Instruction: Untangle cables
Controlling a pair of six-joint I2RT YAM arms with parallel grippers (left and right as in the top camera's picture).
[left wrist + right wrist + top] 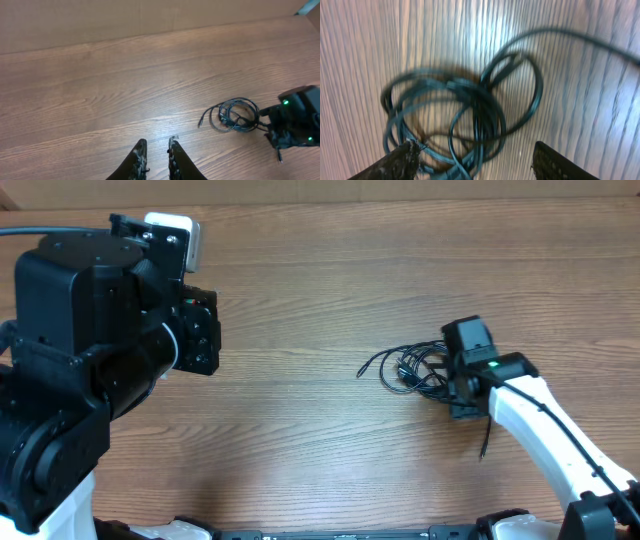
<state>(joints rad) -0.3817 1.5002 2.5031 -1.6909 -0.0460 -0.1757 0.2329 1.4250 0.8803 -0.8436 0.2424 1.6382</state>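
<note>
A: Right gripper [476, 161] status?
B: Fingers are spread wide and nothing is clamped. The lower edge of the cables [470, 100] is straddled at the bottom of the right wrist frame. The picture is blurred, so contact can't be confirmed.
A: Where is the bundle?
B: Right of centre on the table [300, 440] in the overhead frame. It's one loose coil, with a plug end [362, 372] lying out to its left.
A: How should the grab be made?
B: Only one outer strand should be taken, not the stack where loops cross at centre. The single loop at upper right of the wrist frame is judged the cleanest pick. It should be lifted slowly so the rest isn't dragged along.
A: Left gripper [157, 145]?
B: Seen at bottom centre of its own frame, fingers narrowly parted, empty, well apart from the coil. It would be needed to pin the bundle.
A: Any writing?
B: None that can be read. Only green indicator lights [493, 364] are seen on the right arm.
</note>
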